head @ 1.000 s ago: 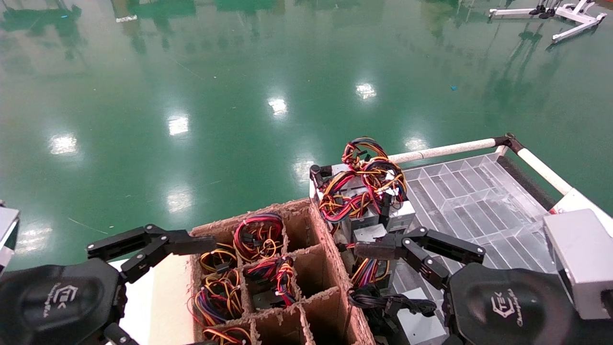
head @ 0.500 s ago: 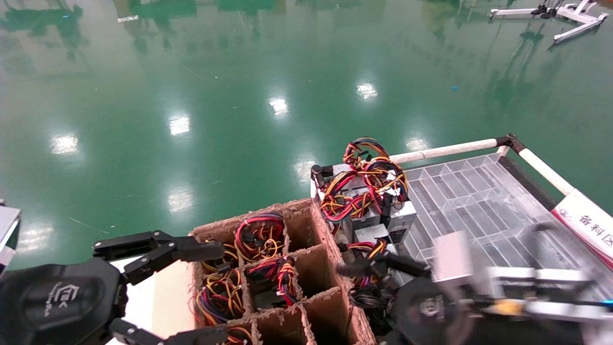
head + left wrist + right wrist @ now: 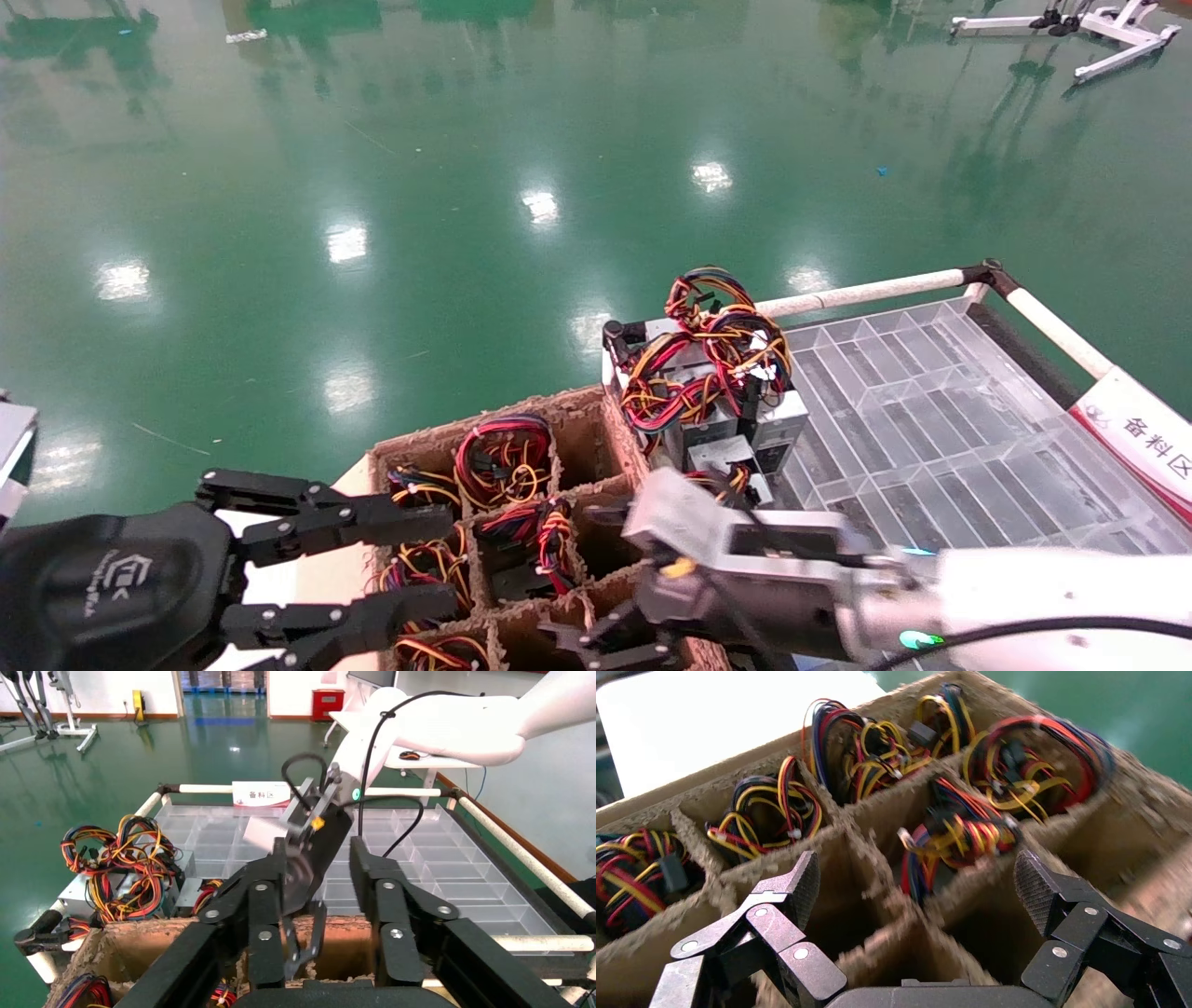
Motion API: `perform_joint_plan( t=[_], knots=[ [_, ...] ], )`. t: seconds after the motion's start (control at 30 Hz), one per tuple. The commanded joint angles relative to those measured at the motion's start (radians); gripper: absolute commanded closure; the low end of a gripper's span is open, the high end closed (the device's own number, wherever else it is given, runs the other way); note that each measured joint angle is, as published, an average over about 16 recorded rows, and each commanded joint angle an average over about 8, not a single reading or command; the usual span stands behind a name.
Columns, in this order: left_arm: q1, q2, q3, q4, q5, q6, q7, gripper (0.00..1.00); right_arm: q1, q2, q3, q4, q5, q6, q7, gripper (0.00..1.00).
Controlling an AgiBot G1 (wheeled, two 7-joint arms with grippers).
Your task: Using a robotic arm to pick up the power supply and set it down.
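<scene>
— Spread wide now, right gripper (image 3: 917,888); swung off the clear tray (image 3: 931,401), over the cardboard crate (image 3: 577,405).
— And the power supply (image 3: 954,829)?
— Untouched, in a middle cell below. Likely reaching down next. Left gripper (image 3: 438,564) partly closed, beside the crate.

Right gripper (image 3: 596,643): wrist rotated, arm extended across lower foreground toward robot's left, fingers (image 3: 796,885) spread wide, holding nothing. Left gripper (image 3: 447,564): at lower left, fingers (image 3: 372,522) apart, empty.
</scene>
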Motion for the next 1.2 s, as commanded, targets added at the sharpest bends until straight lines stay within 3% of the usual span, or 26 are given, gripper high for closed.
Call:
perform_joint_plan(
  t=[0.03, 0.13, 0.2, 0.5, 0.7, 0.77, 1.0, 1.03, 1.2],
  knots=[
    [0.0, 0.0, 0.0, 0.0, 0.0, 0.0, 0.0, 1.0, 0.014, -0.029, -0.022, 0.005, -0.044, 0.015, 0.014, 0.58],
    [0.0, 0.0, 0.0, 0.0, 0.0, 0.0, 0.0, 1.0, 0.027, -0.053, -0.043, 0.008, -0.094, 0.029, 0.037, 0.92],
    [0.0, 0.0, 0.0, 0.0, 0.0, 0.0, 0.0, 1.0, 0.032, -0.064, -0.053, 0.011, -0.119, 0.038, 0.05, 1.0],
    [0.0, 0.0, 0.0, 0.0, 0.0, 0.0, 0.0, 1.0, 0.04, -0.093, -0.073, 0.016, -0.178, 0.063, 0.086, 1.0],
    [0.0, 0.0, 0.0, 0.0, 0.0, 0.0, 0.0, 0.92, 0.04, -0.102, -0.079, 0.018, -0.197, 0.074, 0.095, 1.0],
    [0.0, 0.0, 0.0, 0.0, 0.0, 0.0, 0.0, 0.81, 0.04, -0.104, -0.081, 0.018, -0.204, 0.076, 0.098, 1.0],
    [0.0, 0.0, 0.0, 0.0, 0.0, 0.0, 0.0, 0.04, 0.038, -0.105, -0.084, 0.019, -0.221, 0.086, 0.109, 1.0],
    [0.0, 0.0, 0.0, 0.0, 0.0, 0.0, 0.0, 0.0, 0.037, -0.104, -0.084, 0.019, -0.223, 0.087, 0.11, 1.0],
    [0.0, 0.0, 0.0, 0.0, 0.0, 0.0, 0.0, 0.0, 0.034, -0.1, -0.082, 0.02, -0.224, 0.092, 0.116, 1.0]
  ],
)
